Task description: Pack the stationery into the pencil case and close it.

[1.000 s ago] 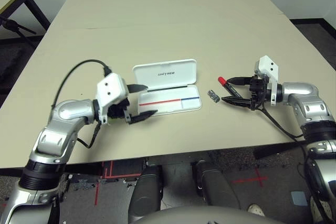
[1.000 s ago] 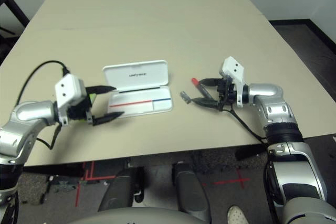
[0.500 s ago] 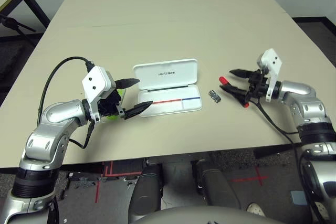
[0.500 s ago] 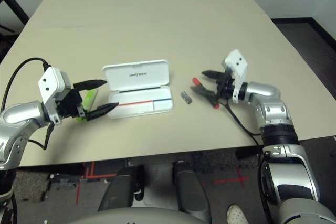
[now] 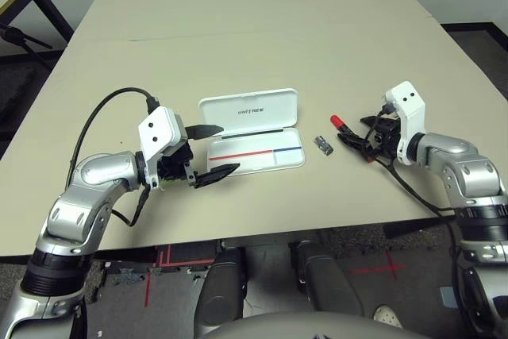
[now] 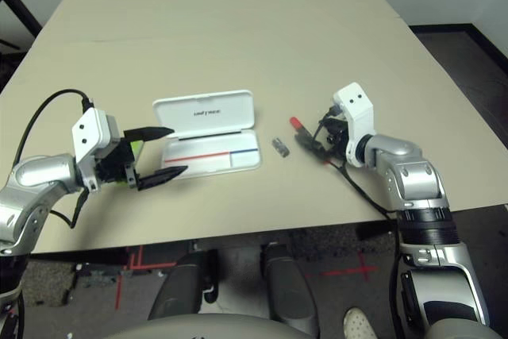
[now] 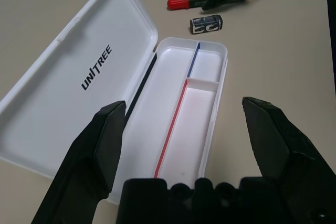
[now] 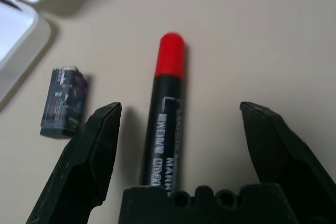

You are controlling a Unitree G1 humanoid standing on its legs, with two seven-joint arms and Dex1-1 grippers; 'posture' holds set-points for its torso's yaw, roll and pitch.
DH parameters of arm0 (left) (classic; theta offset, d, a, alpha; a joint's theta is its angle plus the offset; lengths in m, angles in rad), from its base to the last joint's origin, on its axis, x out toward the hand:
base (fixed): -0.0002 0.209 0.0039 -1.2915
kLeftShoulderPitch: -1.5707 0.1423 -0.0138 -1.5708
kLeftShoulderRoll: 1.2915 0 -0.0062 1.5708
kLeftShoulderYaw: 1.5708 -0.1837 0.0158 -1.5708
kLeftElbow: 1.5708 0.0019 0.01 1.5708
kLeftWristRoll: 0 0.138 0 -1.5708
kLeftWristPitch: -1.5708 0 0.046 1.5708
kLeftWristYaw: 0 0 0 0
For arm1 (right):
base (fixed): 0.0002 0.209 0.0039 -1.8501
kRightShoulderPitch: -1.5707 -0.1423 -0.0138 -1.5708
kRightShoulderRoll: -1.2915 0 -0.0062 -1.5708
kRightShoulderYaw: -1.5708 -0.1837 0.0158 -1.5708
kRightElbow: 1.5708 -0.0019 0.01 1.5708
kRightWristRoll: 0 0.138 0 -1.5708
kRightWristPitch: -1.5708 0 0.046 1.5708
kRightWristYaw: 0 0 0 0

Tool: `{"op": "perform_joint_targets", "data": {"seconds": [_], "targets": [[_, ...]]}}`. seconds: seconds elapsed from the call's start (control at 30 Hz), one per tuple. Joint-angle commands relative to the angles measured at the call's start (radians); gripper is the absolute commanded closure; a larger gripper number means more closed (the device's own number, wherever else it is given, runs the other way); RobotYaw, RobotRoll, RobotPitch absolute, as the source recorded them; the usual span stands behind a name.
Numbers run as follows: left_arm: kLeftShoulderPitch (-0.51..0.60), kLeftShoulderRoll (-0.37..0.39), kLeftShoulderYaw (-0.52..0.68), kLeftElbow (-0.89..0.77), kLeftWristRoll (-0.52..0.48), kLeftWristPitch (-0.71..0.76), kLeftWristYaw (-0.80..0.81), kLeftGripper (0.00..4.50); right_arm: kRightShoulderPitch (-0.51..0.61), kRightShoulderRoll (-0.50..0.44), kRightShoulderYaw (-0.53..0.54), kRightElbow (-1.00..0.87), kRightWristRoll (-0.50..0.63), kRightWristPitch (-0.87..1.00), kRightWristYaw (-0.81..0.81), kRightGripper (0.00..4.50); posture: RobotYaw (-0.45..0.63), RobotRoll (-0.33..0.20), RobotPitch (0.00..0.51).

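Lying open at the middle of the beige table is the flat white hard-plastic pencil case, its lid folded back toward twelve o'clock with dark lettering on it, its tray toward six o'clock showing a red-and-blue stripe along the inner divider and nothing inside. At nine o'clock of the case hovers the left gripper, its two black fingers spread wide and released, pointing at the tray's near corner, holding nothing; the left wrist view looks straight between those fingers onto the tray. Tucked behind that gripper's white housing, a sliver of the lime-green highlighter peeks out on the table, beside the case and outside it. Over at three o'clock of the case sits the small eraser-like block in a dark printed wrapper, just beside the tray's end and apart from it. A little further toward three o'clock lies the black marker with the red cap, cap toward the case. The right gripper is right over the marker's barrel, jaws fully apart and straddling it; in the right wrist view the black fingers stand clear on either side of the barrel, not pinching it.
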Motion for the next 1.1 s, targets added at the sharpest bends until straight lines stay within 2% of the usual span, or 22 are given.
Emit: {"op": "perform_joint_targets", "data": {"seconds": [0.03, 0.23, 0.33, 0.6, 0.67, 0.8, 1.1], "targets": [[-0.005, 0.011, -0.014, -0.012, 0.006, -0.002, -0.003, 0.04, 0.0, 0.003, 0.047, 0.028, -0.005, 0.024, 0.019, 0.0, -0.01, 0.0, 0.153], [-0.006, 0.011, -0.014, -0.018, 0.005, 0.001, 0.003, 0.04, -0.015, 0.015, 0.073, 0.063, -0.013, 0.049, 0.011, 0.0, 0.0, 0.0, 0.152], [-0.006, 0.011, -0.015, -0.022, 0.006, 0.002, 0.007, 0.0, -0.021, 0.022, 0.069, 0.086, -0.008, 0.051, 0.008, 0.59, 0.0, 0.0, 0.152], [-0.008, 0.011, -0.024, -0.024, 0.012, -0.001, 0.007, 0.0, -0.043, 0.011, 0.032, 0.094, 0.023, 0.063, 0.031, 3.52, -0.01, 0.0, 0.154], [-0.01, 0.012, -0.026, -0.023, 0.013, -0.002, 0.007, 0.0, -0.049, -0.002, 0.025, 0.099, 0.026, 0.059, 0.041, 3.96, -0.01, 0.0, 0.154], [-0.013, 0.012, -0.031, -0.022, 0.015, -0.004, 0.006, 0.0, -0.065, -0.041, 0.024, 0.102, 0.029, 0.028, 0.096, 3.96, -0.01, 0.0, 0.154], [-0.014, 0.016, -0.033, -0.021, 0.018, -0.006, 0.005, 0.0, -0.171, -0.221, 0.102, 0.11, 0.046, -0.155, 0.492, 3.96, -0.01, 0.0, 0.149]]}}
